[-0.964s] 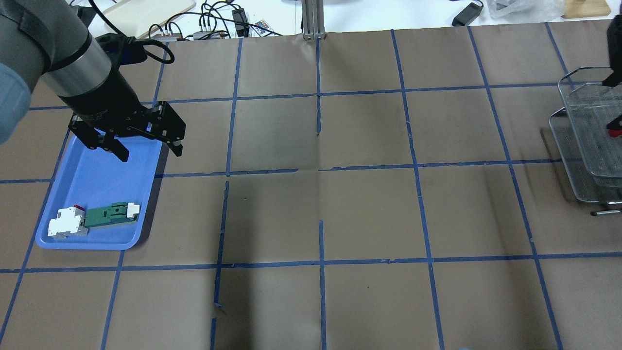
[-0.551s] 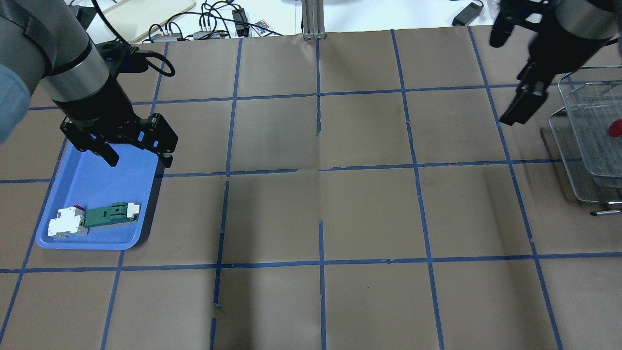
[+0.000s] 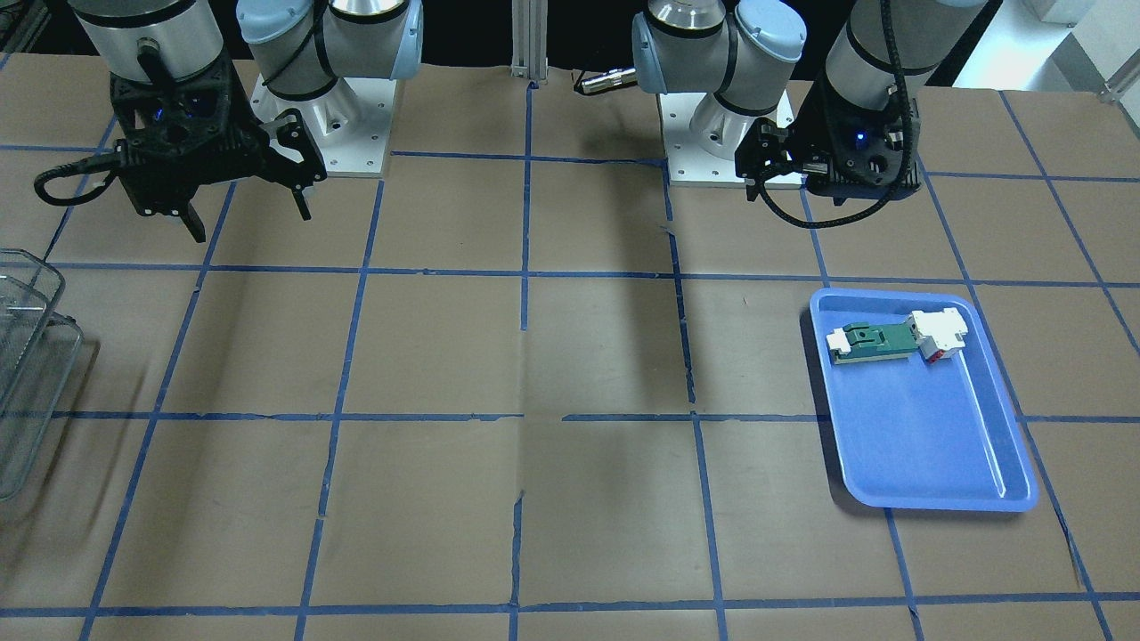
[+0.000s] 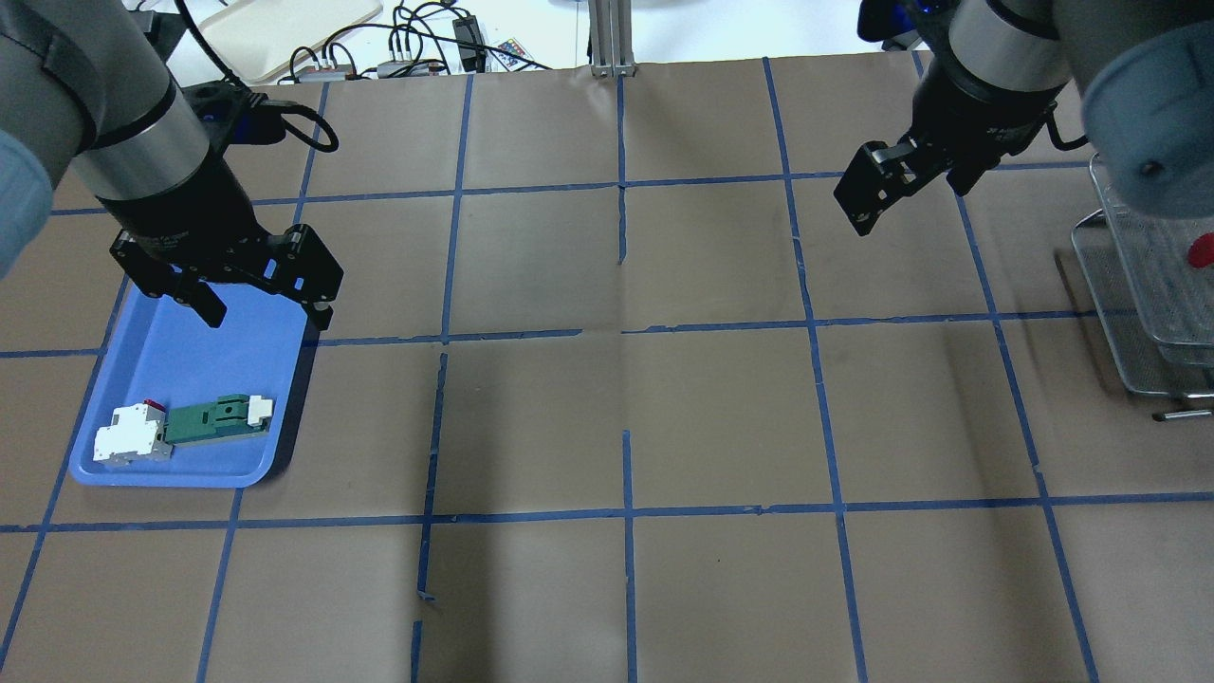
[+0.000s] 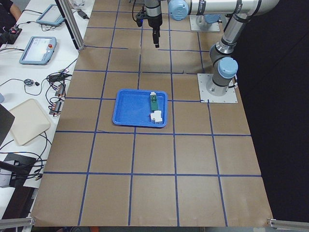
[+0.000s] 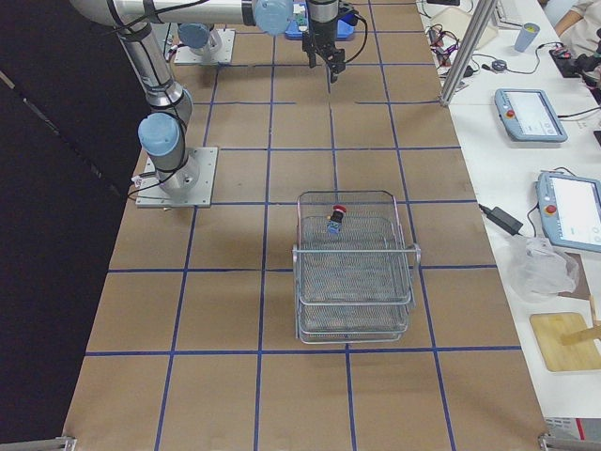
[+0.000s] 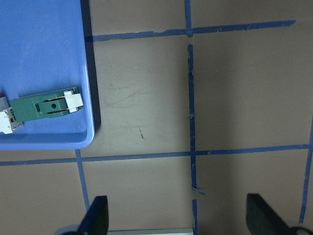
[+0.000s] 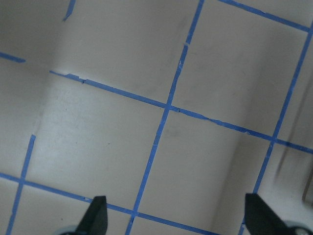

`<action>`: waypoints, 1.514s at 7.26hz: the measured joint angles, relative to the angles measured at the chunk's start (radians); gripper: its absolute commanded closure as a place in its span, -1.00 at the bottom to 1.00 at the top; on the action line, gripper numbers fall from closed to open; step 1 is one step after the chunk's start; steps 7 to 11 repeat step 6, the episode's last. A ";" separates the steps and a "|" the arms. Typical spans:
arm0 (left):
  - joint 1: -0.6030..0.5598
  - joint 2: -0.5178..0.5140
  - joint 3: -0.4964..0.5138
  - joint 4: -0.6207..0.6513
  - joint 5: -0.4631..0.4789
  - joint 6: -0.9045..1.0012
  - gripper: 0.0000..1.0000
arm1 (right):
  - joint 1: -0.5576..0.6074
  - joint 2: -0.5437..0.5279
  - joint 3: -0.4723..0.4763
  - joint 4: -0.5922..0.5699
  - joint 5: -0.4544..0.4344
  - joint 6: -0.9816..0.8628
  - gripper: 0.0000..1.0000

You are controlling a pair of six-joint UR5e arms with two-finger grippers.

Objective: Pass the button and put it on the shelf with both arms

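The button (image 6: 335, 218), with its red head up, lies in the top tier of the wire-mesh shelf (image 6: 357, 282). In the overhead view only its red head (image 4: 1203, 251) shows, at the right edge inside the shelf (image 4: 1138, 285). My right gripper (image 4: 865, 204) is open and empty, over the table well left of the shelf; it also shows in the front view (image 3: 249, 221). My left gripper (image 4: 266, 315) is open and empty above the far end of the blue tray (image 4: 190, 360). Both wrist views show spread fingertips (image 7: 95, 218) (image 8: 95, 215) with nothing between them.
The blue tray holds a green-and-white flat part (image 4: 216, 419) and a white block with a red tab (image 4: 131, 438) at its near end. The table is brown paper with a grid of blue tape. Cables and devices lie beyond the far edge.
My right gripper has left the shelf and moved left over the table, open and empty; the button stays in the shelf. My left gripper has drifted slightly left and nearer over the tray.
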 measured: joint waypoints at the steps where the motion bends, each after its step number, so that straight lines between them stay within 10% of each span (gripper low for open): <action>1: 0.001 0.002 0.000 0.000 -0.006 -0.002 -1.00 | -0.005 0.001 -0.016 0.004 0.001 0.095 -1.00; 11: -0.001 0.001 -0.004 0.004 -0.010 -0.001 -1.00 | -0.011 0.006 -0.012 0.022 0.000 0.161 -1.00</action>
